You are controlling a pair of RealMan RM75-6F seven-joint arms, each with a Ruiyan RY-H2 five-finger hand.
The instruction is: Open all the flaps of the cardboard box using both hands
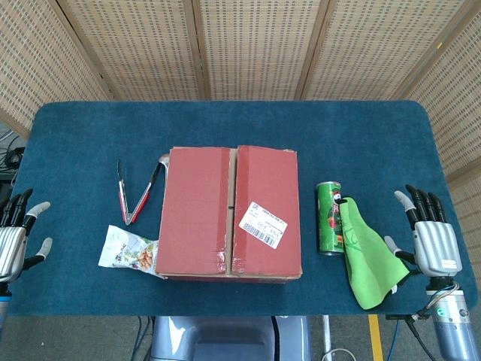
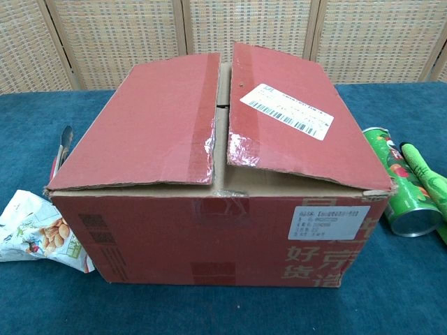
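Clearly still at the outset: cardboard box (image 1: 230, 213) mid-table, both top flaps (image 1: 197, 209) lying shut. Left hand (image 1: 16, 235) at nine o'clock and right hand (image 1: 431, 239) at three o'clock, fingers spread, holding nothing. Next: reaching inward, hooking the centre seam.

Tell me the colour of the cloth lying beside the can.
The cloth is bright green, lying against the green can; the head view shows it best.

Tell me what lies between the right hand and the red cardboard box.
In the head view, a bright green cloth and a green cylindrical can lie between the right hand and the red cardboard box.
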